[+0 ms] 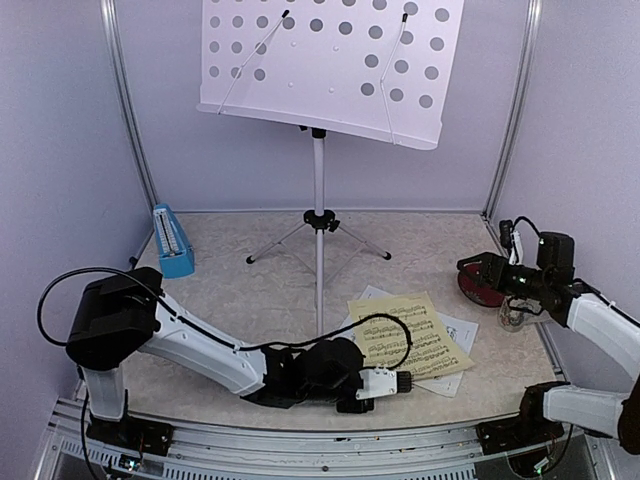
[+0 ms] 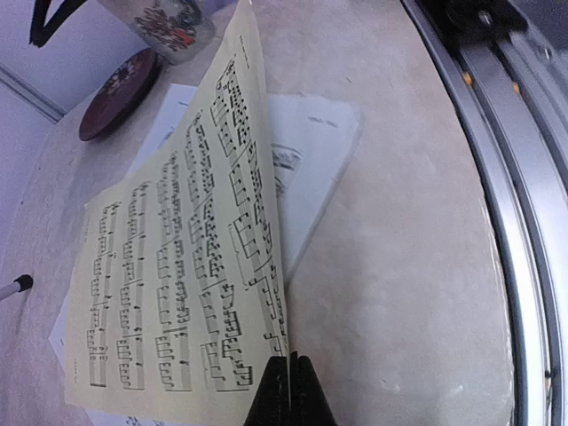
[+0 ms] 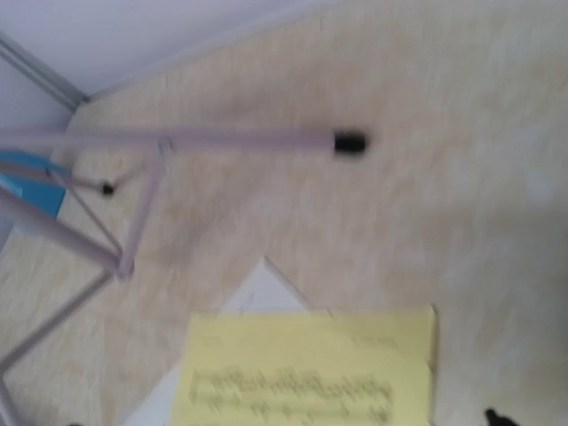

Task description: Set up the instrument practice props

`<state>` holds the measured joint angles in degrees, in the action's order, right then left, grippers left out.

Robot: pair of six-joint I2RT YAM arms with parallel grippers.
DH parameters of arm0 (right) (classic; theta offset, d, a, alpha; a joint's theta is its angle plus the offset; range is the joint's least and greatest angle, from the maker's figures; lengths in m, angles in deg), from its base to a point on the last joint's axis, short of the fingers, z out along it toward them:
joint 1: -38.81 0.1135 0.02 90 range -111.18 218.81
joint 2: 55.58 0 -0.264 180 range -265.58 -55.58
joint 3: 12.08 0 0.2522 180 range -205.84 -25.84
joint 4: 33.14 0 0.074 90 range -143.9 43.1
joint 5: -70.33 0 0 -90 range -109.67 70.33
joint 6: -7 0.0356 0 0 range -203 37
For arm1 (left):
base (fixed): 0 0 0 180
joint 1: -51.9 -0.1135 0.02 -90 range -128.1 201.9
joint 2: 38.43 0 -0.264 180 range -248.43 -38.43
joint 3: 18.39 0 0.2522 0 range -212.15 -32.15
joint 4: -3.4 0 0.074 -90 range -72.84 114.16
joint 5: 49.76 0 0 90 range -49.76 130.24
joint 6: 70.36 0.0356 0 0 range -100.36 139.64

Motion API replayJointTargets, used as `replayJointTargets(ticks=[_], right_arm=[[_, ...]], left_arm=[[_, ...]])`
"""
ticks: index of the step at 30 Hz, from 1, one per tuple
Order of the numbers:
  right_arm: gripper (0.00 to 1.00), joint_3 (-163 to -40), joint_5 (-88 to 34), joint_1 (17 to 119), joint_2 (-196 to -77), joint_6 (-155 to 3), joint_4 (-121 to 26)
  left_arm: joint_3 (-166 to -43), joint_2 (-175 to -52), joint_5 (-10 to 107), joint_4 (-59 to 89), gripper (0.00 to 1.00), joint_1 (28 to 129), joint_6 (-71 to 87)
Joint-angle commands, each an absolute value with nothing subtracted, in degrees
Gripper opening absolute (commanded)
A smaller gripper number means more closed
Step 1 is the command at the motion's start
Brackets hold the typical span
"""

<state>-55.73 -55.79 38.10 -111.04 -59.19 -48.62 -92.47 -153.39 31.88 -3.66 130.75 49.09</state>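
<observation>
The silver tripod music stand (image 1: 318, 215) stands at the back middle, its white perforated desk (image 1: 335, 60) up high. The blue pyramid metronome (image 1: 172, 240) sits at the back left. The yellow music sheet (image 1: 408, 335) lies across the white sheet (image 1: 458, 332) right of centre. My left gripper (image 1: 402, 381) is shut on the yellow sheet's near edge (image 2: 266, 293) and raises that edge off the white sheet (image 2: 311, 160). My right gripper (image 1: 468, 268) is open and empty, held above the table's right side. The right wrist view, blurred, shows the yellow sheet (image 3: 311, 373) below.
A dark red round disc (image 1: 480, 287) and a patterned mug (image 1: 514, 316) stand at the right edge, under my right arm. They also show in the left wrist view, disc (image 2: 120, 93) and mug (image 2: 164, 22). A metal rail (image 2: 510, 231) runs along the near edge.
</observation>
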Motion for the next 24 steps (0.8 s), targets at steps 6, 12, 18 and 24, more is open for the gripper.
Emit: replayJointTargets(ticks=[6, 12, 18, 24], right_arm=[[1.00, -64.17, -44.25, 36.97, -101.67, -61.61, -50.10], [1.00, -69.00, -36.26, 36.97, -99.49, -64.62, -55.72], [1.00, -68.83, -37.73, 36.97, -99.42, -64.83, -55.42], [1.00, -69.69, -40.63, 36.97, -100.07, -65.00, -54.74]], left_arm=[[-102.31, -147.50, 45.20, -12.49, 0.00, 120.57, 17.61], [-99.45, -143.27, 43.90, -20.78, 0.00, 119.06, 8.92], [-94.25, -137.46, 37.99, -24.91, 0.00, 122.86, 10.83], [-86.75, -130.37, 31.43, -29.86, 0.00, 123.60, 3.08]])
